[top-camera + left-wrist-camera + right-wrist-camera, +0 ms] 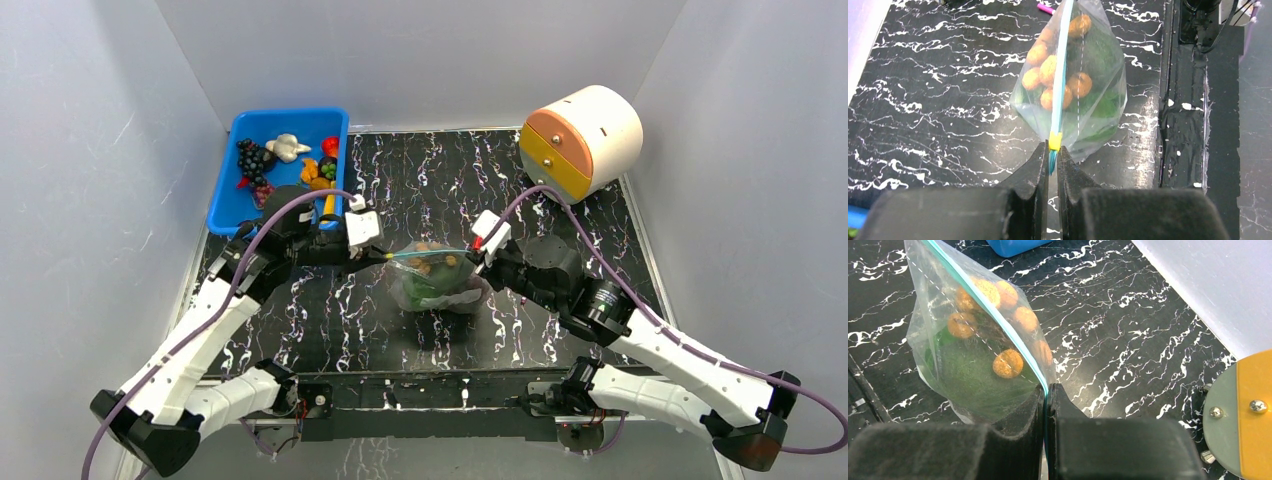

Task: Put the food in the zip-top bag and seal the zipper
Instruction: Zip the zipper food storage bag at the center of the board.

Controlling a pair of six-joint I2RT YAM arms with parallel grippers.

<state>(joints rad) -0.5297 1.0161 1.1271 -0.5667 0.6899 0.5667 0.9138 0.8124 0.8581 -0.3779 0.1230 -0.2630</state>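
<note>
The clear zip-top bag (434, 280) hangs stretched between both grippers above the black marbled table. Inside it lie several orange-brown pieces (1048, 70) on top of green lettuce (1103, 107). The teal zipper (1062, 65) runs as one straight closed line across the bag's top. My left gripper (1052, 152) is shut on the zipper's left end, where a yellow tab (1055, 141) sits at the fingertips. My right gripper (1046, 390) is shut on the zipper's (998, 320) other end. The bag's bottom hangs clear of the table.
A rigid blue bin (232, 190) at the back left holds grapes (252, 162), a white piece and other toy foods. A round cream drawer unit with orange and yellow fronts (580, 140) stands at the back right. White walls enclose the table.
</note>
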